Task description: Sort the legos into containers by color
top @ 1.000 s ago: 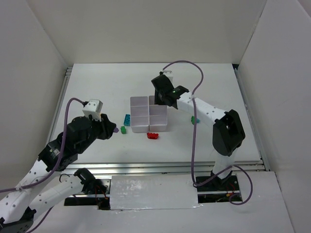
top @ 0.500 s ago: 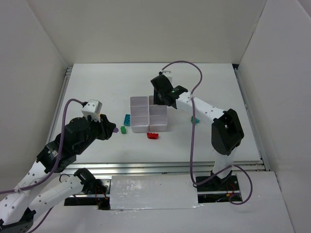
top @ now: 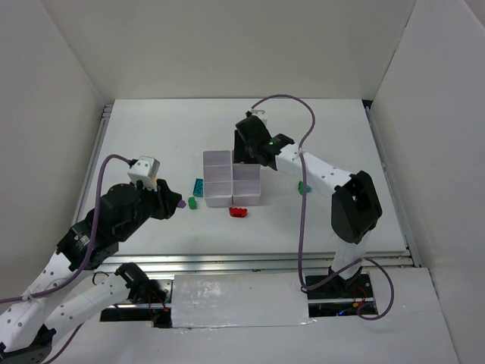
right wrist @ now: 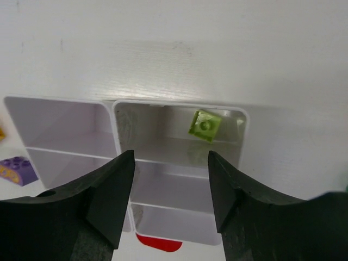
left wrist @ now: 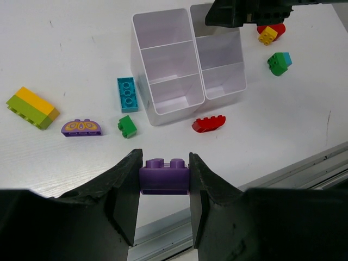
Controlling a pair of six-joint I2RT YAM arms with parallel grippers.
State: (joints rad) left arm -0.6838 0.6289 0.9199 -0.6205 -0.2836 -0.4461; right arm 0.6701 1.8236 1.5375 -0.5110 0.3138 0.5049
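Observation:
My left gripper is shut on a purple brick and holds it above the table's near left; it also shows in the top view. My right gripper is open and empty, hovering over the far right compartment of the white containers block, which holds a lime-green brick. The containers stand mid-table. Loose legos lie around: a teal brick, a small green brick, a purple arched piece, a yellow-and-green brick and a red arched brick.
Right of the containers lie a green-and-teal brick and a yellow brick on a red one. White walls enclose the table on three sides. A metal rail runs along the near edge.
My right gripper has shifted slightly left over the far end of the containers. My left gripper holds still with the purple brick.

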